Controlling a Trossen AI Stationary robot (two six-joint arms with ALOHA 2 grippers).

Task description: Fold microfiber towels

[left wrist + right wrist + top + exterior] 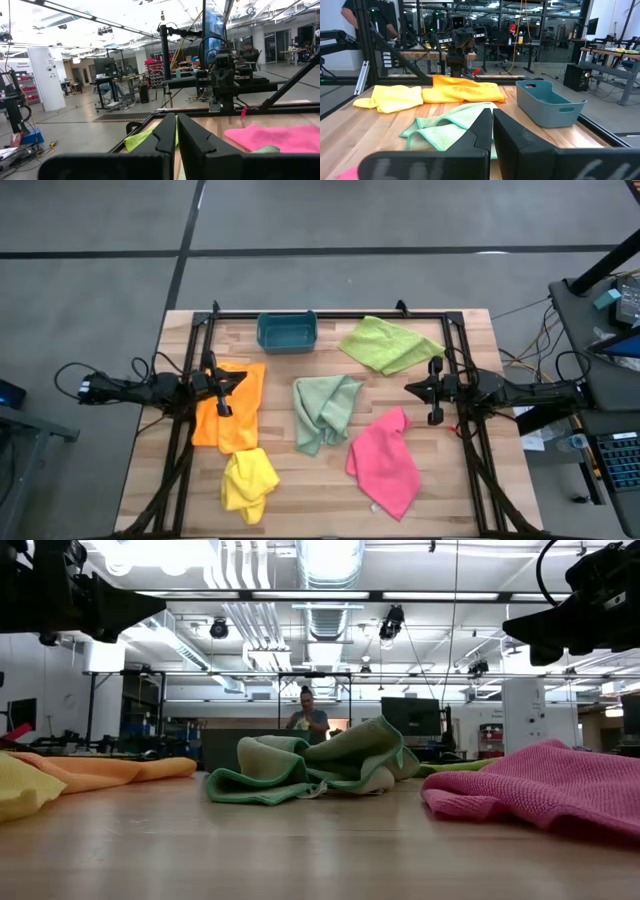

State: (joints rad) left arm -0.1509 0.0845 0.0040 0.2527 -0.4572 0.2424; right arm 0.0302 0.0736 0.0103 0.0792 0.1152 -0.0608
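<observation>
Several crumpled microfiber towels lie flat on the wooden table. The orange one [232, 408] is at the left and the yellow one [248, 484] at the near left. The pale mint one [324, 410] sits in the middle, the lime one [390, 344] at the far right and the pink one [386, 462] at the near right. My left gripper [242, 378] hangs shut and level above the orange towel's far edge, holding nothing. My right gripper [408, 388] hangs shut and level between the lime and pink towels, high above the table [508, 630].
A teal plastic bin [287, 331] stands at the far edge, between the orange and lime towels. Black frame rails [330, 313] run along the table's far, left and right sides. A person [307, 718] stands in the room beyond the table.
</observation>
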